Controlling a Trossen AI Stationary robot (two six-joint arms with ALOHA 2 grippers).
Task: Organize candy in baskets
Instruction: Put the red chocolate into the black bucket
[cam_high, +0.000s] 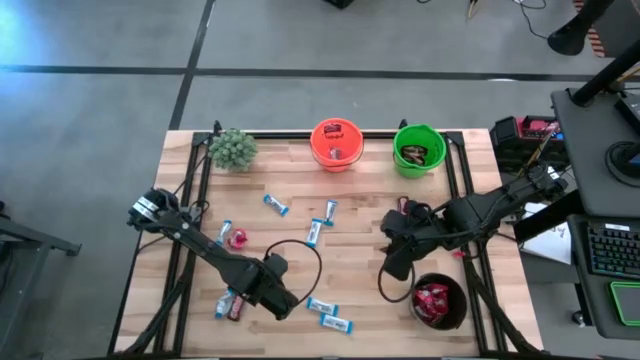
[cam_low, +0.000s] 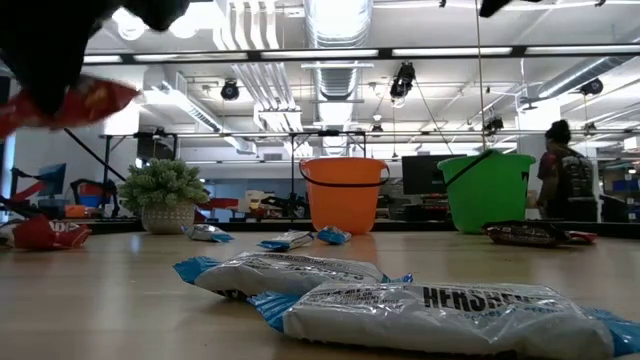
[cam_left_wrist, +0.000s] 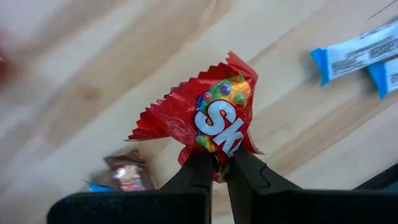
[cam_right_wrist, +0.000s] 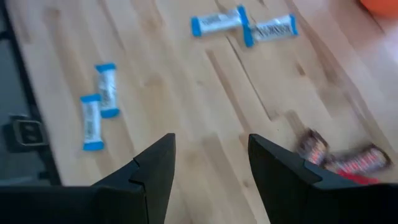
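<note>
The left gripper (cam_left_wrist: 216, 163) has its jaws pinching the lower edge of a red crinkly Skittles packet (cam_left_wrist: 211, 112), held clear above the pale wooden desk (cam_high: 350, 205), near its front-left part; the step in hand looks like carrying this sweet to the black round basket (cam_high: 438, 302) at the front right, which already holds red packets; to do it well the grip should stay firm, since only a corner of the wrapper is caught, and the arm should bring the packet to the right gripper, then let go once that has closed on it; the right gripper (cam_right_wrist: 211, 168) hangs above the desk near that black basket with jaws spread and nothing between them, so the path should lead to it; the orange round basket (cam_high: 336, 144) and the bright green round basket (cam_high: 418, 149) stand at the far edge, beside a small bushy potted plant (cam_high: 232, 148); loose bars lie scattered across the planks; beyond is a workshop with ceiling lights and a person (cam_low: 565, 168) standing at the right.
</note>
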